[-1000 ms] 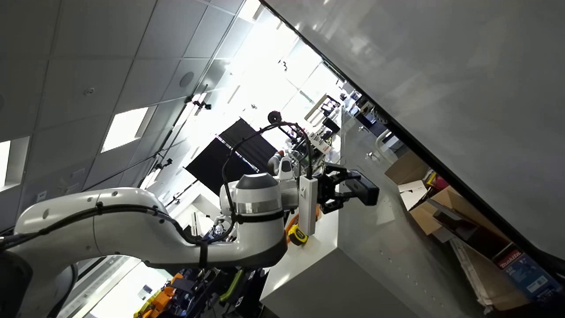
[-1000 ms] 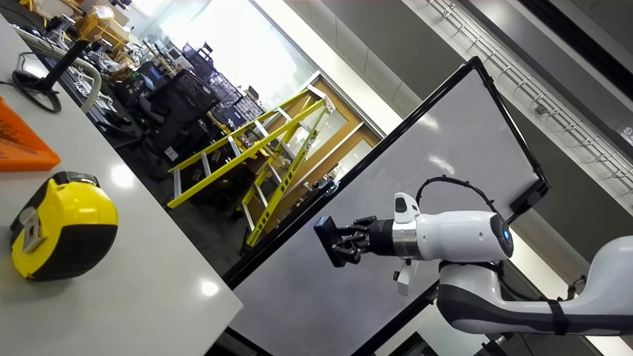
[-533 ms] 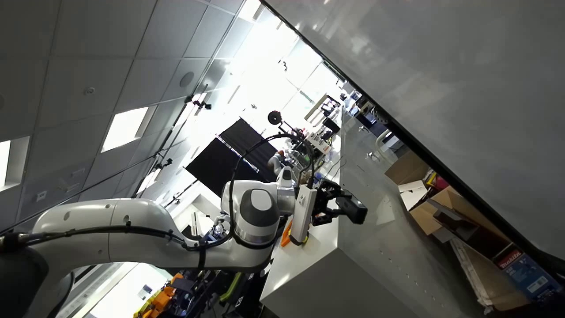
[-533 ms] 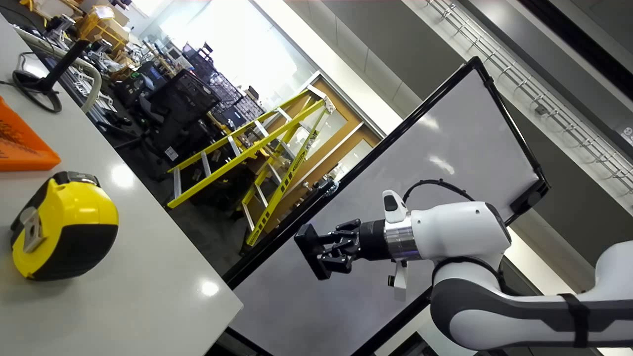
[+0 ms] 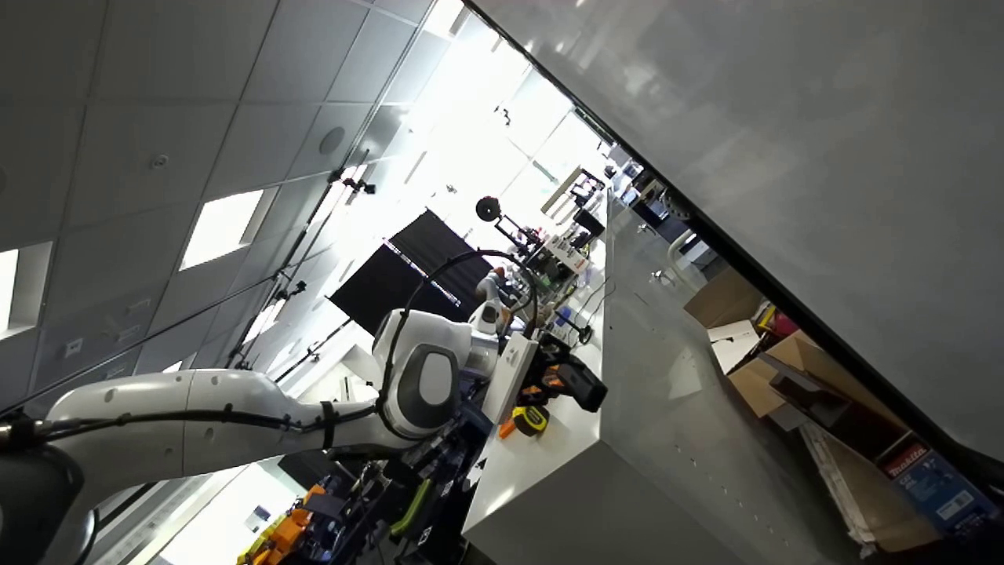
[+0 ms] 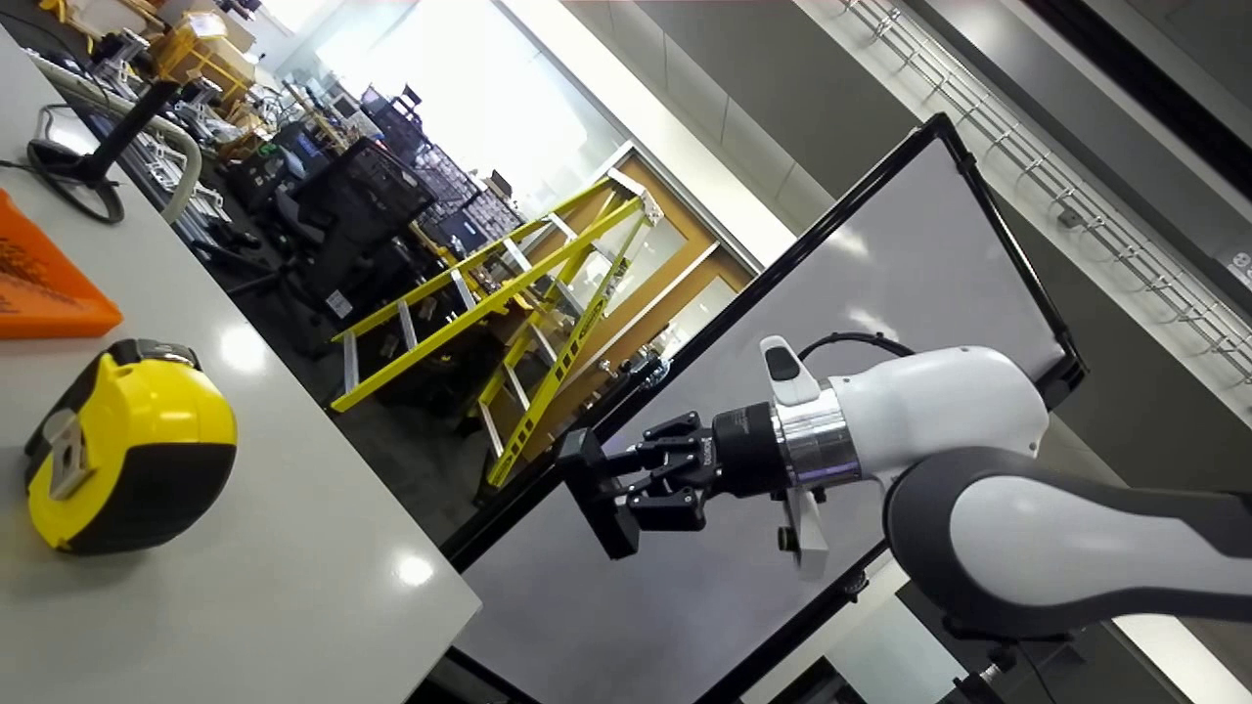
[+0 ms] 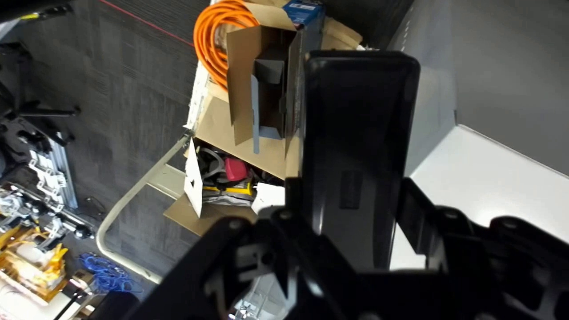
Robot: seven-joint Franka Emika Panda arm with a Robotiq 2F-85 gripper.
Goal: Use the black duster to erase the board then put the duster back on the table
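While the hand [image 6: 623,483] pinches the black duster [image 6: 598,495] near frame centre in an exterior view, both have shifted left, toward the bench [image 6: 303,548] at lower left. Duster stands apart from the board [image 6: 675,596]; return judged under way, release outstanding.

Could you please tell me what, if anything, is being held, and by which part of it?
The hand holds the black duster, pinched by its two long sides.

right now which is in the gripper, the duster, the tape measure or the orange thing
The black duster: the gripper holds it clear of the table, where the yellow tape measure and orange thing rest.
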